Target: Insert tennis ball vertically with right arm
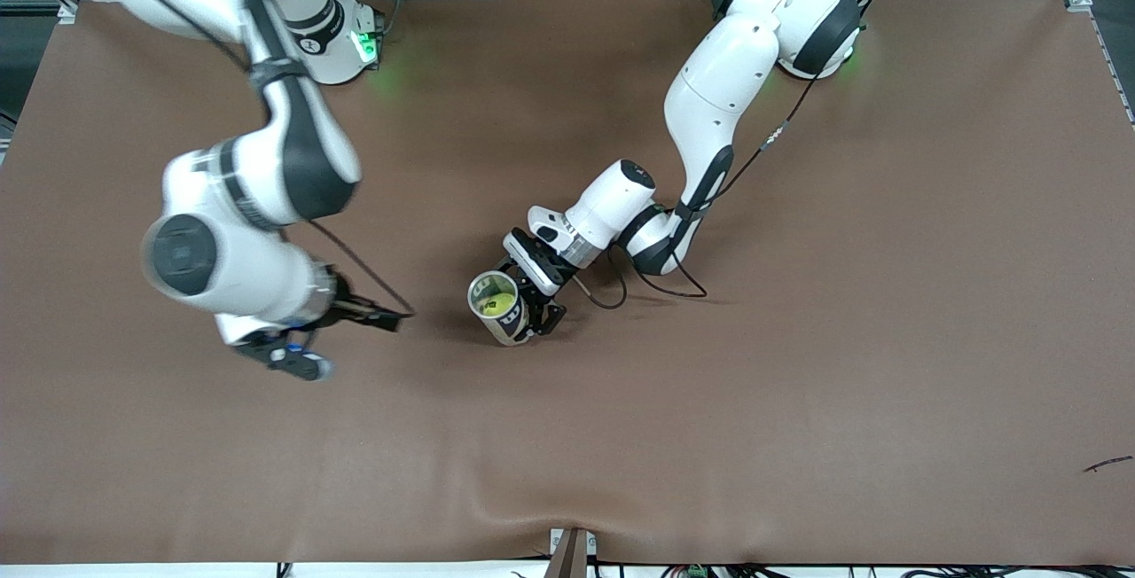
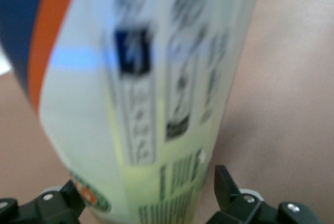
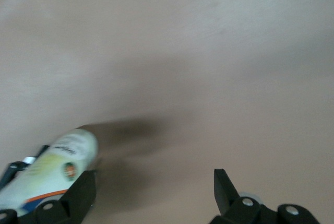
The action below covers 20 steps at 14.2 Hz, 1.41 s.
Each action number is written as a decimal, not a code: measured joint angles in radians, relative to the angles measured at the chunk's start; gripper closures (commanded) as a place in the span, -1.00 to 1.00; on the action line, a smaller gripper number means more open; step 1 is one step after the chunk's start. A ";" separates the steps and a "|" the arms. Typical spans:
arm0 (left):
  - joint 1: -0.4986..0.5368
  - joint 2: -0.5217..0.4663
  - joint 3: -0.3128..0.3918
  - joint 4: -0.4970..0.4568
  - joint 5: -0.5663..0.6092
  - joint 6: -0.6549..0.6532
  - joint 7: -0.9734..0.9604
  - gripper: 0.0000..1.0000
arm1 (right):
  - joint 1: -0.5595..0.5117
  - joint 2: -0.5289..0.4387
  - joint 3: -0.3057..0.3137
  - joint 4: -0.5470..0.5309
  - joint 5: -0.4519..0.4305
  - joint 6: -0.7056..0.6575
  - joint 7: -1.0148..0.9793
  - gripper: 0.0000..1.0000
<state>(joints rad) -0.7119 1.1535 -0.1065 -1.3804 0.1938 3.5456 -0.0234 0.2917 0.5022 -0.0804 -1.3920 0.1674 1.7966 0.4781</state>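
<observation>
The can (image 1: 498, 307) stands upright, mouth up, a ball (image 1: 497, 302) inside, between the left gripper's open fingers. The right gripper (image 1: 293, 352), fingers apart and empty, hangs over the table (image 1: 798, 383) toward the right arm's end.

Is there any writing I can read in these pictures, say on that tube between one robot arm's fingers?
None can be read.
Tennis ball can, between the left gripper's open fingers: printed panels, a barcode-like block and a round logo, all too blurred to read.
Right arm's base: a small dark mark, too small to read.
</observation>
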 measured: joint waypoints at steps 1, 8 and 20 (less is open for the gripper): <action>0.001 0.000 -0.007 -0.017 0.000 0.000 -0.013 -1.00 | -0.033 -0.029 0.000 -0.040 0.000 -0.003 -0.045 -1.00; 0.017 -0.017 -0.022 -0.099 -0.014 0.003 -0.065 -1.00 | -0.138 -0.318 -0.001 -0.336 -0.018 -0.036 -0.271 -1.00; 0.157 -0.248 -0.031 -0.448 -0.018 0.003 -0.082 -1.00 | -0.342 -0.578 0.006 -0.253 -0.111 -0.271 -0.601 -1.00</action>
<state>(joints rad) -0.5550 0.9056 -0.1379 -1.8280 0.1761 3.5490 -0.1058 -0.0501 -0.0754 -0.0748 -1.6452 0.0565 1.5253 -0.1231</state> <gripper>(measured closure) 0.000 0.000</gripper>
